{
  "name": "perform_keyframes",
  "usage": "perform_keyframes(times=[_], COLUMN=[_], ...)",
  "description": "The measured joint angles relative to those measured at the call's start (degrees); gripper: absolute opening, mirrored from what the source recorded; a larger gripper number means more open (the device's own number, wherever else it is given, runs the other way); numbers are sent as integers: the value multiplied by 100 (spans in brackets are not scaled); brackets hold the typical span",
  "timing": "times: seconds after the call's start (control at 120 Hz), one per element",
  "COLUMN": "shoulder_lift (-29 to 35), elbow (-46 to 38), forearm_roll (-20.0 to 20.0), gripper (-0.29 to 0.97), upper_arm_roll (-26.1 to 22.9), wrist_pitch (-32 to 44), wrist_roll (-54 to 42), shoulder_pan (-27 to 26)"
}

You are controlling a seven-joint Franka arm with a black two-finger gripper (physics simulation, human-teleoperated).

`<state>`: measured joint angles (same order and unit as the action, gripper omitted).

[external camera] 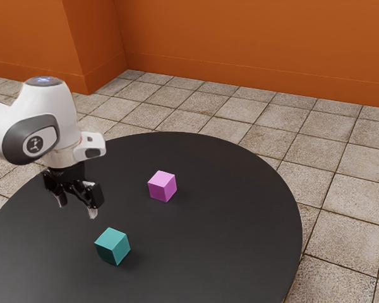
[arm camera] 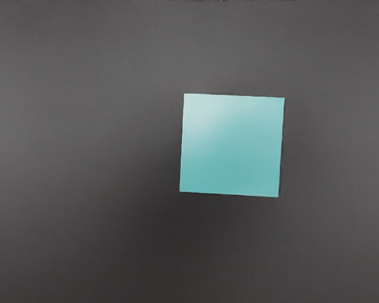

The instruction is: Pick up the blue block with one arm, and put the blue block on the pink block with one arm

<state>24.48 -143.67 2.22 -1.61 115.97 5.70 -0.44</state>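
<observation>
A teal-blue block (external camera: 112, 245) rests on the round black table (external camera: 227, 246), toward its front. The pink block (external camera: 162, 185) sits apart from it, farther back and to the exterior view's right. My gripper (external camera: 76, 209) hangs above the table, up and to the exterior view's left of the blue block, touching nothing. Its fingers stand a little apart with nothing between them. From the hand's camera I look straight down on the blue block's (arm camera: 232, 144) top face, lying on bare table (arm camera: 82, 189).
The table's curved edge drops off to a tiled floor (external camera: 341, 189) on the exterior view's right. An orange wall (external camera: 252, 38) stands well behind. The white arm (external camera: 31, 129) fills the exterior view's left side.
</observation>
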Motion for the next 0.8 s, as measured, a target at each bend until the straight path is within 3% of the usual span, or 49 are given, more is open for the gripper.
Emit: perform_keyframes(times=[0.283,0.8], shoulder_lift=[-78,-1246], elbow=[-662,-470], forearm_roll=[-41,-85], gripper=[68,68], upper_arm_roll=[-99,-182], wrist_pitch=[1035,1970], wrist_roll=[-18,-42], shoulder_pan=[0,4])
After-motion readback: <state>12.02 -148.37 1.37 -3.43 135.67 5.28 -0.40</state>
